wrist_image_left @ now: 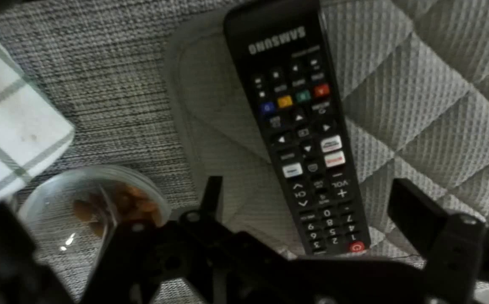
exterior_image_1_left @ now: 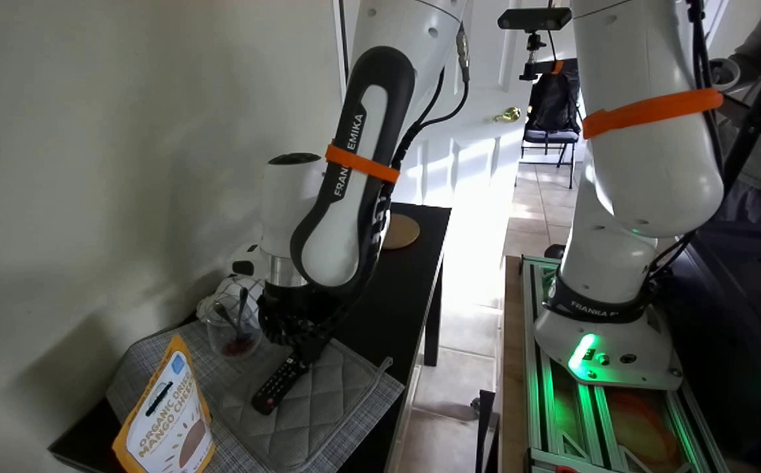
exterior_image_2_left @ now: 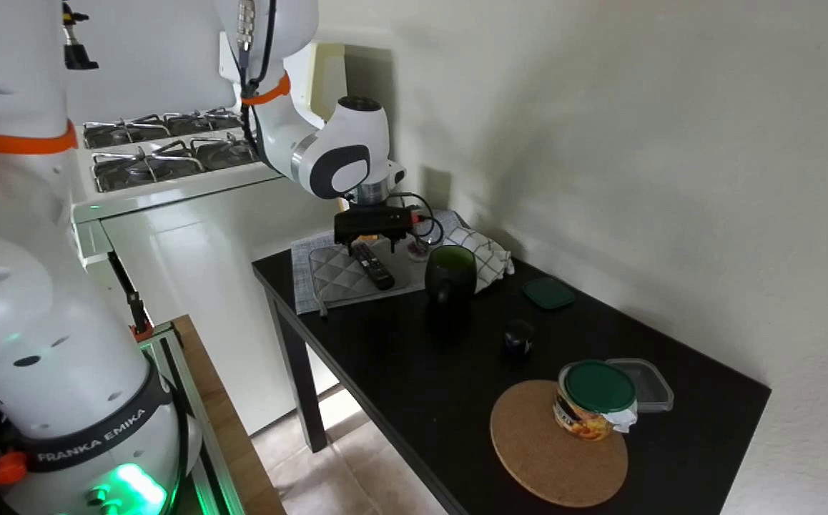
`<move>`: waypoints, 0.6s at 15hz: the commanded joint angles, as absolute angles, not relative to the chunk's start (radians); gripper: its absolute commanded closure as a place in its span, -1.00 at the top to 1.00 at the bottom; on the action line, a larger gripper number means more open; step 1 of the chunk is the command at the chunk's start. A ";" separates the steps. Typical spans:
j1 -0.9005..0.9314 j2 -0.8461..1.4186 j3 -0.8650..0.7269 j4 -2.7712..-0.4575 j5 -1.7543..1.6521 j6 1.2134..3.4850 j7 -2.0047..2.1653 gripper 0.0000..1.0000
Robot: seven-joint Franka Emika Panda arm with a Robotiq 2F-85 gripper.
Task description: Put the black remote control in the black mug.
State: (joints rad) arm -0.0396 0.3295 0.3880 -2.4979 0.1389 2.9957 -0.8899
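Observation:
The black remote control lies flat on a grey quilted mat; it also shows in an exterior view and the wrist view. The black mug stands upright on the table to the right of the mat, its handle toward that camera and its inside greenish. It is hidden behind the arm in an exterior view and out of the wrist view. My gripper is open and empty, pointing down just above the remote. Its fingers lie on either side of the remote's number-key end, apart from it. The gripper also shows in an exterior view.
A clear cup with utensils and dried fruit and a checked cloth stand close to the gripper. A mango pouch stands upright on the mat's near side. A small dark cup, green lid and cork board lie beyond the mug.

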 commanded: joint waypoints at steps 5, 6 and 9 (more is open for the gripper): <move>-0.138 0.380 0.423 -2.463 0.069 2.848 -0.939 1.00; -0.137 0.376 0.421 -2.464 0.069 2.846 -0.938 0.53; -0.129 0.383 0.414 -2.458 0.068 2.836 -0.943 0.15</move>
